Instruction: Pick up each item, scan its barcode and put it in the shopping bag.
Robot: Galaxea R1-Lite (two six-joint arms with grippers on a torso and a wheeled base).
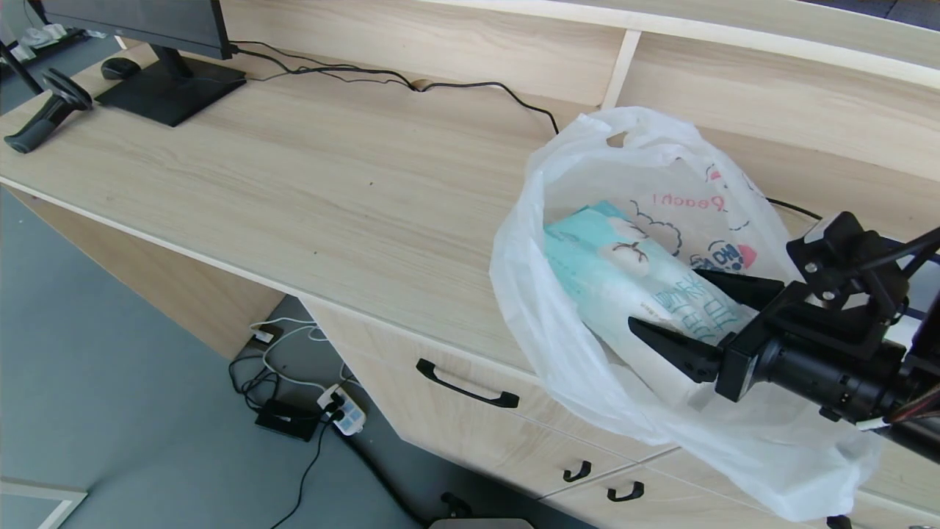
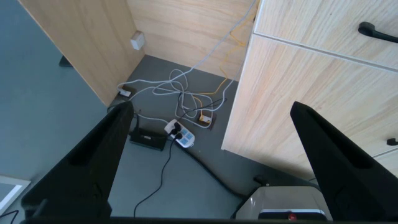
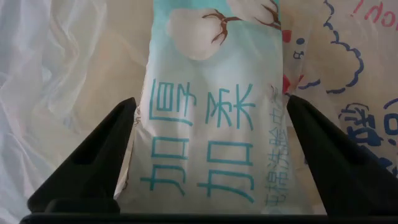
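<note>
On the far left of the pale wooden desk [image 1: 294, 191] lay a black hand scanner with a grey handle [image 1: 44, 110]. Next to it stood a black computer screen on a flat black foot [image 1: 158, 88]. A thin black cable [image 1: 455, 87] ran along the back.

The left gripper [image 2: 211, 104] hung low beside the desk's wooden drawers [image 2: 323, 81], above the grey floor [image 2: 62, 81] with a white plug strip [image 2: 182, 134] and loose wires. Its fingers were spread wide with nothing between them.

On the right side of the desk sat the thin white plastic shopping bag [image 1: 536, 308]. Its mouth was open and part of it sagged over the front edge. Inside lay a soft teal and white pack with a cotton flower picture [image 1: 624, 272]. The right gripper [image 1: 661, 297] was at the bag's mouth. Its fingers were wide apart, one on each side of the pack [image 3: 211, 124], and it looked like they were not squeezing it.

I think two things could go wrong. A finger could catch the thin plastic when the arm pulls back and drag the bag along. The pack could also pull the sagging bag off the desk
</note>
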